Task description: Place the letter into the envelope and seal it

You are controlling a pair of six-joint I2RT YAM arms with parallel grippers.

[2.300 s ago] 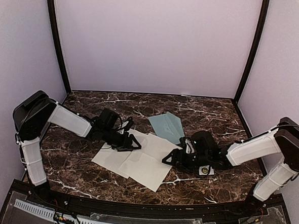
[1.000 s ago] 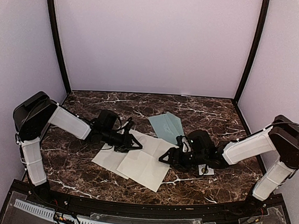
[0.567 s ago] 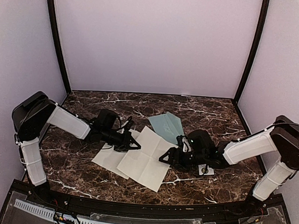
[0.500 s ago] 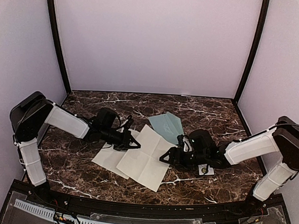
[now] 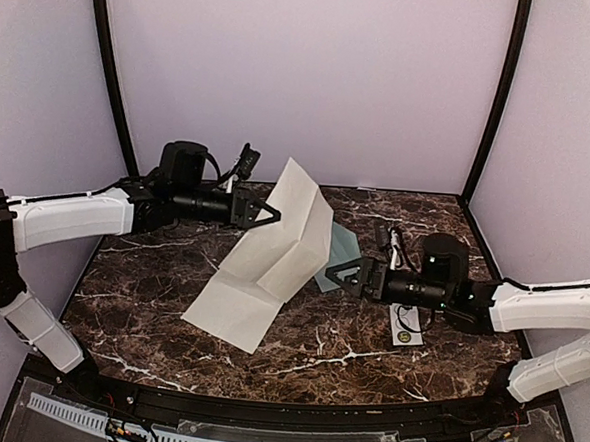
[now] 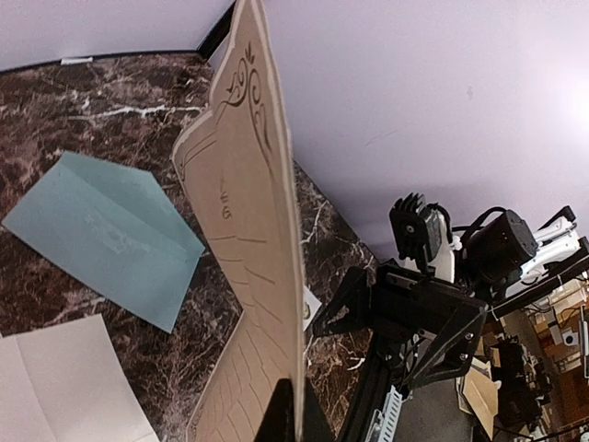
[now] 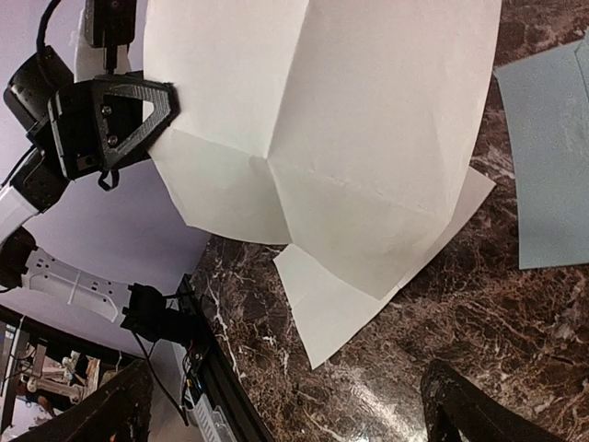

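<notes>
Dark marble table (image 5: 150, 302), lilac walls round it. L gripper (image 5: 261, 211) is pressed together on the letter (image 5: 273, 250) — pinching its upper left edge. The sheet stands up off the table, bent along its creases. Its low end hangs in the air above a second white sheet lying on the marble. R gripper (image 5: 340, 279) is spread wide w/ nothing in it, tips aimed at the letter's lower right edge, just beside it but apart. The envelope (image 6: 101, 235) lies flat on the marble past the sheet, partly hidden by it in the top view. A small white strip (image 5: 406, 326) sits near the R arm, w/ round stickers, likely for the seal.

Handling, as I judge it: the letter is light and limp, no stiffness except along the creases. On one pinch it'll sag, swing and fold where it likes. It's thin, so it could slip out or crumple if jerked.

I'd take the free edge on the right w/ the R gripper, close to a crease and opposite the L pinch, so two holds keep it taut. The envelope is thin and lying flat too — hard to get fingers under. Prob. best pinned by its body while the sheet goes in.
</notes>
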